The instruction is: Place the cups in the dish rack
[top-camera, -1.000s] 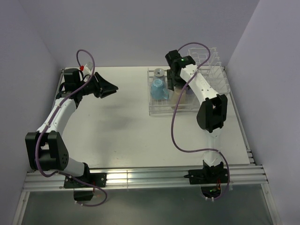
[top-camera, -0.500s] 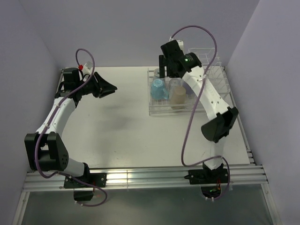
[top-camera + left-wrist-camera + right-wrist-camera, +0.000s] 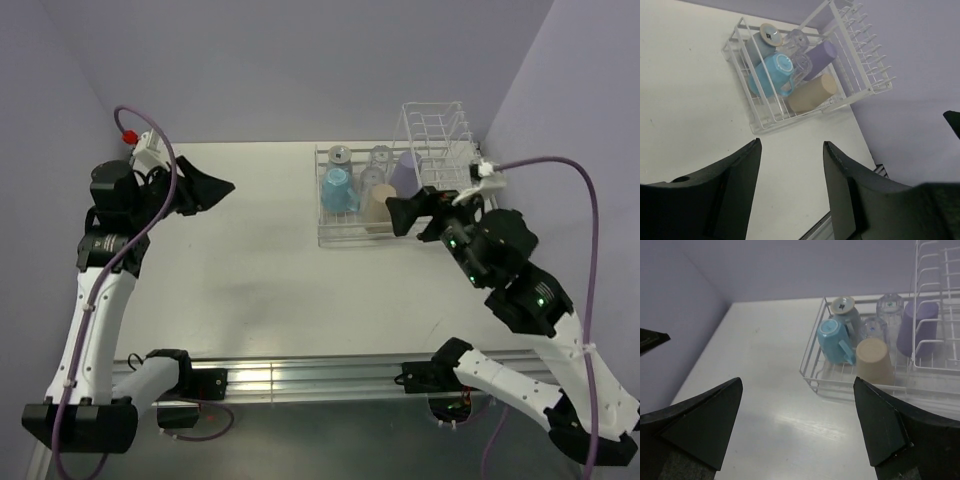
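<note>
White wire dish rack (image 3: 437, 125) sat at the far right corner of the table (image 3: 250, 260), flat tray part on the left, tall dividers on the right. All six cups were in the tray part, packed close. Light blue mug (image 3: 338, 188) at the left, handle toward the near side; second, greyer mug (image 3: 340, 157) just behind it, bottom up. Two clear glasses in the middle, one (image 3: 379, 157) at the far side, the other (image 3: 372, 178) in front of it. Tan cup (image 3: 378, 205) nearest the tray's near edge, bottom up. Lavender tumbler (image 3: 404, 172) at the right end, right by the dividers; couldn't tell whether it touched them. Left gripper (image 3: 230, 185) was raised over the far left of the table, well apart from the rack, fingers spread, nothing between them. Right gripper (image 3: 395, 212) was raised high above the table, well clear of the tan cup, fingers spread wide, also holding nothing. Both wrist views showed only bare table and the loaded rack between the black fingers (image 3: 700, 420).
</note>
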